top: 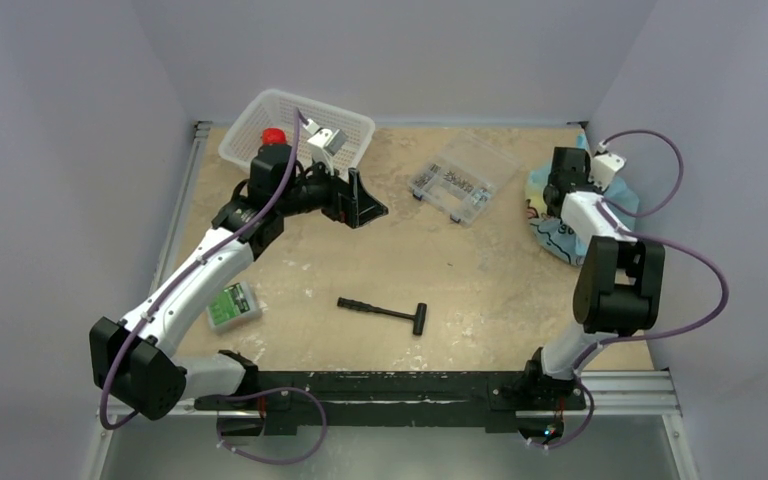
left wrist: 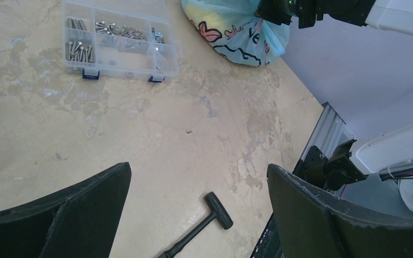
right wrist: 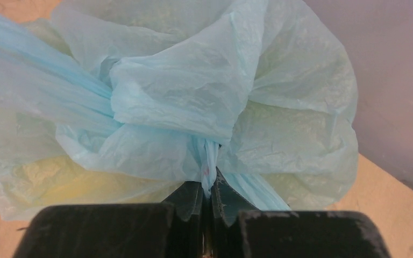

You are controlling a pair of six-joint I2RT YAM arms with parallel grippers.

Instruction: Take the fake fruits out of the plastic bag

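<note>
I am seeing the plastic bag bunching directly ahead of the right gripper, whose jaws are pinching a thin twisted fold of it. The left gripper is hanging spread above the table, with the bag lying well ahead of it.

Soft, even light in all 3 views; faint shadows on the worktop. The plastic bag glows translucent; bottom edges blur.

Pale lilac walls, mottled beige table
</note>
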